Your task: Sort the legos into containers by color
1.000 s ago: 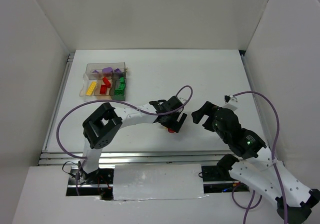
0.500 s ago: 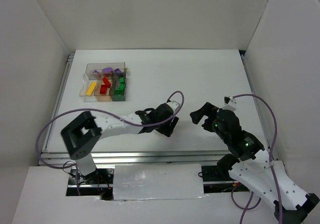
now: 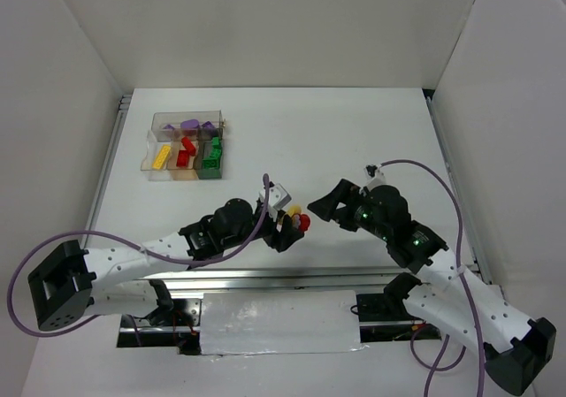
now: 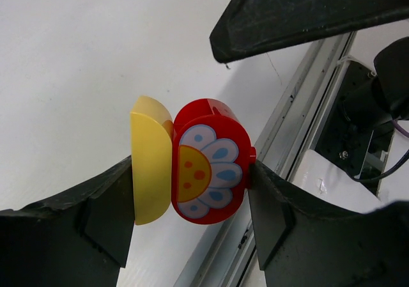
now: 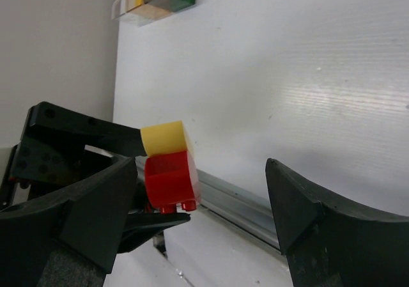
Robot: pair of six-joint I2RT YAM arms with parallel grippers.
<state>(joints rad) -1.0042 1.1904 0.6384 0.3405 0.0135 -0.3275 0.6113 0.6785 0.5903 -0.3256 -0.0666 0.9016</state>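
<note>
Two joined legos (image 4: 182, 169), a yellow piece (image 4: 152, 162) stuck to a red piece (image 4: 211, 172) printed with a flower, sit clamped between the fingers of the left end effector (image 4: 192, 178). The right end effector (image 3: 329, 204) faces them from just beside, jaws spread wide, holding nothing. The clear box (image 3: 177, 116) of containers lies well beyond the left end effector on the surface (image 3: 354, 132), with yellow, red, green and purple pieces inside.

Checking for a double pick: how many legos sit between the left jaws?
2: a yellow piece against one jaw, a red flower-printed piece against the other, the two touching.
</note>
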